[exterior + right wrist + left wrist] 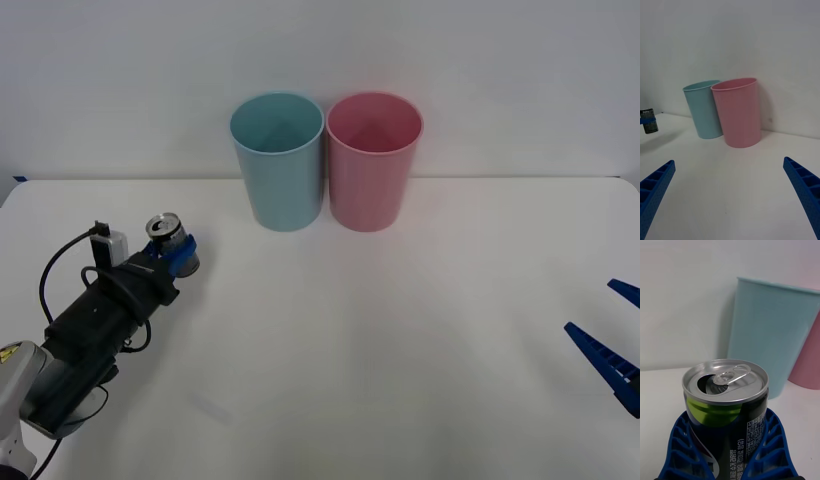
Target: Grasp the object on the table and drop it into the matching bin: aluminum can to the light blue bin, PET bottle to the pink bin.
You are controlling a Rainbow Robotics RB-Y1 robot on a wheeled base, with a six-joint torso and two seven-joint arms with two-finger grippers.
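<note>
Can held, left side of frame

Aluminum can (166, 236) sits upright at left centre of the front view, left pincer (178, 254) clenched around it over the bench (350, 330). Light blue bin (278, 160) and pink bin (373, 160) touch at upper centre. Right pincer (610, 335) spread wide, lower right.

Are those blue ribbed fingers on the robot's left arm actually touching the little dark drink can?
Touching. In the left wrist view, the left gripper's blue ribbed fingers wrap both sides of the small dark aluminum can, with no gap showing.
</note>
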